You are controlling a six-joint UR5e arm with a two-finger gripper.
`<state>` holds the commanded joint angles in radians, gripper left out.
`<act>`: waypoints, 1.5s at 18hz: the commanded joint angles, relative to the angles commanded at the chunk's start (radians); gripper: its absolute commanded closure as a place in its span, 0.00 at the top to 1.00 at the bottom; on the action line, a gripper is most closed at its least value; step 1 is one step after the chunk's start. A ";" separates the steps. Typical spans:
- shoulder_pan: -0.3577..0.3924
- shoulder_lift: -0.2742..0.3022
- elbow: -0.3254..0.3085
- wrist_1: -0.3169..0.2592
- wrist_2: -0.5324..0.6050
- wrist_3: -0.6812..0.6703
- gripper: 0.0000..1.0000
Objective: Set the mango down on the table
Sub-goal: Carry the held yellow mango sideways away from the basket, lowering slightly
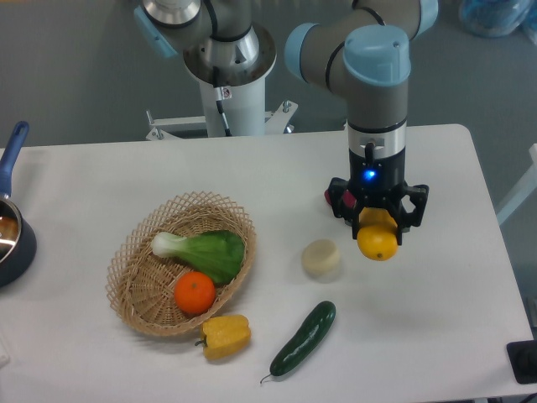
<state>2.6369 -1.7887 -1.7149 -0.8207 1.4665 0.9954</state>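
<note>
White table (436, 319); smooth yellow-orange mango (377, 240) gripped in end effector (377, 225).

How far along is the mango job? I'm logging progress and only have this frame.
Done: the mango is out of the wicker basket and gripped. In hand: the gripper holds it over the table, right of the pale round lump; it is clear of the surface. Left: set it down, open the jaws, retreat.
</note>
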 joint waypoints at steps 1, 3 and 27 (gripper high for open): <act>0.003 0.002 -0.009 0.000 0.003 0.018 0.34; 0.023 0.002 -0.025 -0.002 0.005 0.078 0.34; 0.175 -0.281 0.061 0.011 0.005 0.437 0.34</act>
<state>2.8118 -2.0693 -1.6537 -0.8099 1.4711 1.4328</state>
